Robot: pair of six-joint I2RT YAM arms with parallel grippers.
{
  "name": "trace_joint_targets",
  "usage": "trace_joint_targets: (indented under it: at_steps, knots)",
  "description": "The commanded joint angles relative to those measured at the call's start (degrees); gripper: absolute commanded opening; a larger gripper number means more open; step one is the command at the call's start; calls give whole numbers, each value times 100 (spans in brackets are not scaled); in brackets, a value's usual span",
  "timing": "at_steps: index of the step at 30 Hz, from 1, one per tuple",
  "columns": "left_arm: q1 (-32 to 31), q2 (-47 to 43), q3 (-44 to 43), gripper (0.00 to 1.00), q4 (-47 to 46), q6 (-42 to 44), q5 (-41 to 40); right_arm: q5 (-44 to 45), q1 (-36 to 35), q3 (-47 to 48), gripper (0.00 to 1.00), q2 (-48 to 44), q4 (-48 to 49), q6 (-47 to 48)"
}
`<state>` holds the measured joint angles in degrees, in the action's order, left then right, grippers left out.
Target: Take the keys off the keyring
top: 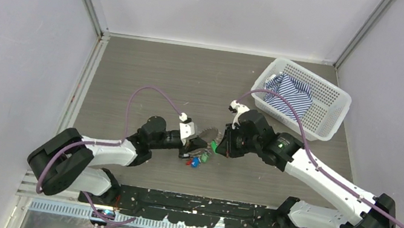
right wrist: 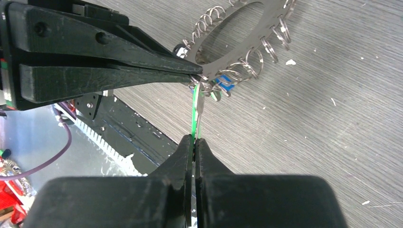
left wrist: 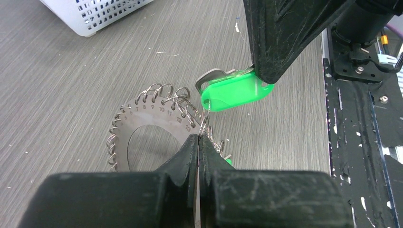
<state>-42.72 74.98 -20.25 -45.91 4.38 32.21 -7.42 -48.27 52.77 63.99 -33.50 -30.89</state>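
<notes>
Now: your left fingers (left wrist: 185,156) pinch the flat grey coil-rimmed metal keyring (left wrist: 142,118); right fingers (right wrist: 183,152) clamp the green-tagged metal key (left wrist: 235,92). Next, likely twist it free.

The keys (top: 195,161) lie before the keyring (top: 207,134), basket (top: 323,113) behind

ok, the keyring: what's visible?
The keyring is a flat grey metal disc with an open round centre, numbers stamped along its edge and small wire loops threaded around the rim. The left claw is shut on its rim; the green key, held by the right claw, is linked to one loop.
</notes>
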Motion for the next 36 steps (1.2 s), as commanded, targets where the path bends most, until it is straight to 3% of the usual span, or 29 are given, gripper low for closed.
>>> trace_joint_targets:
  at_steps: [1,13,19,26,36]
  knots:
    - [27,-203,104,0,-433,-122,-215,365,3,11,1,-208,-101,84]
    - [27,-174,65,0,-487,-249,-220,554,2,102,1,-182,-186,169]
    - [27,-130,-1,29,-468,-172,-163,485,6,435,1,-52,-322,352]
    - [27,52,-243,32,-350,-71,133,460,9,624,1,34,-410,406]
    - [27,486,-464,36,-865,-190,373,341,4,706,1,55,-421,417]
